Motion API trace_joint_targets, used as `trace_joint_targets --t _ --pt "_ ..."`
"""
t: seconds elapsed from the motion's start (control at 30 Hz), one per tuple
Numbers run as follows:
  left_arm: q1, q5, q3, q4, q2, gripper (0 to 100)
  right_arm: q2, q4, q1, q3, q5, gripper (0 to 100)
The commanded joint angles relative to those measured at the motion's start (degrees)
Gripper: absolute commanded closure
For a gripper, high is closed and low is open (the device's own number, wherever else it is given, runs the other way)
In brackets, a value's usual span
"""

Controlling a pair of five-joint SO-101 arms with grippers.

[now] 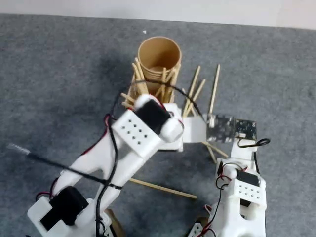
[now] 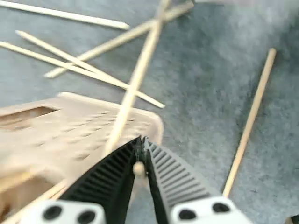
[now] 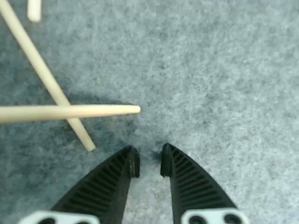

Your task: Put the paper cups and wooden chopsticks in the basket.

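**Bench lot: basket, paper cup, chopsticks, two arms**

Nearest the arm bases, one loose chopstick (image 1: 163, 188) lay flat on the grey bench (image 1: 281, 74), between the two arms. The right hand (image 3: 149, 161) had its jaws slightly apart with nothing between them. It sat low over bare bench, just beside two crossed chopsticks (image 3: 70, 112). The left hand (image 2: 141, 145) had its jaws together, clamped on a held chopstick (image 2: 135, 88) near a corner of the basket (image 2: 70, 130). Past that corner, several spare chopsticks (image 2: 93, 74) lay scattered on the bench. Farthest off, the paper cup (image 1: 159, 57) stood upright, mouth up, with stowed chopsticks (image 1: 139, 79) leaning around it. The left arm covered most of the basket there.
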Motion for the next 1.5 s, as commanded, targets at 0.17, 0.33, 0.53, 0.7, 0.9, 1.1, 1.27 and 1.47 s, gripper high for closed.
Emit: trace_joint_targets --t 0.17,0.33,0.53,0.7,0.9,1.1,1.27,1.47 --pt "-4.18 5.10 -30.99 8.00 -0.22 100 -0.04 -0.84 -0.57 -1.01 -0.18 89.7" --pt "-8.31 6.77 -41.36 7.91 -0.22 100 -0.04 -0.84 -0.57 -1.01 -0.18 89.7" --pt "-8.57 6.86 -43.82 8.18 -0.22 99 -0.04 -0.84 -1.45 -1.01 -0.18 89.7" --pt "-5.58 11.08 -34.77 8.35 -3.82 91 -0.13 -0.84 -1.45 -1.01 -0.18 89.7" --pt "3.91 10.90 2.68 8.26 -20.53 87 -0.31 -0.66 -1.36 -1.01 -0.18 89.7" --pt "2.59 8.53 36.09 3.25 -34.68 88 -0.40 -0.66 -1.36 -1.01 -0.18 89.7" --pt "-2.15 3.87 54.02 -6.59 -37.05 88 -0.40 -0.66 -1.36 -1.01 -0.18 89.7" --pt "-2.33 2.99 66.86 -18.11 -36.97 81 -0.31 -0.66 -1.36 -1.01 -0.18 89.7"
